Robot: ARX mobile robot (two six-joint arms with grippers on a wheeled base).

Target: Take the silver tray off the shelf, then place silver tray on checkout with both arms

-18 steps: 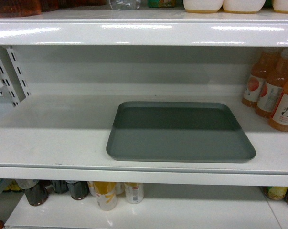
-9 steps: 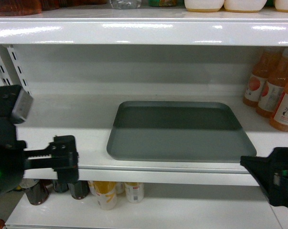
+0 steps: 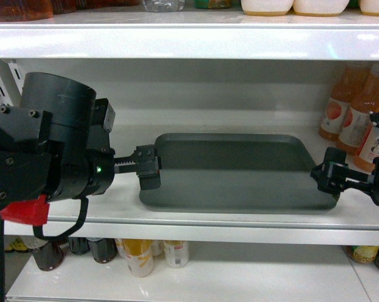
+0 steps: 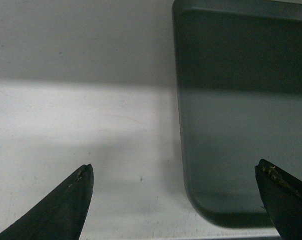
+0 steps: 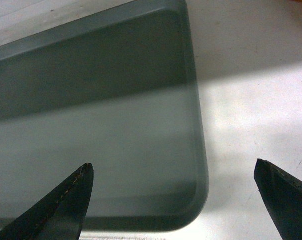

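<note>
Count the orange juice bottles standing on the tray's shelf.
3, all at the right end of the shelf, right of the dark grey-green tray: back, middle, front. More may sit beyond the frame.

Dark grey-green tray (image 3: pixel 239 173) flat on the shelf (image 3: pixel 114 207), bottles (image 3: pixel 359 119) at right, end effectors flanking it.

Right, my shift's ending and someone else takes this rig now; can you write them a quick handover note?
Left end effector: open, straddling the dark grey-green tray's left rim, not gripping.
Right end effector: open, straddling the tray's right rim, not gripping.
Tray lies flat on the shelf, beside orange drink bottles on its right.
Done: both arms are at the tray's short edges.
Left: close on both rims, lift together, carry to the checkout, which is not in view.
</note>
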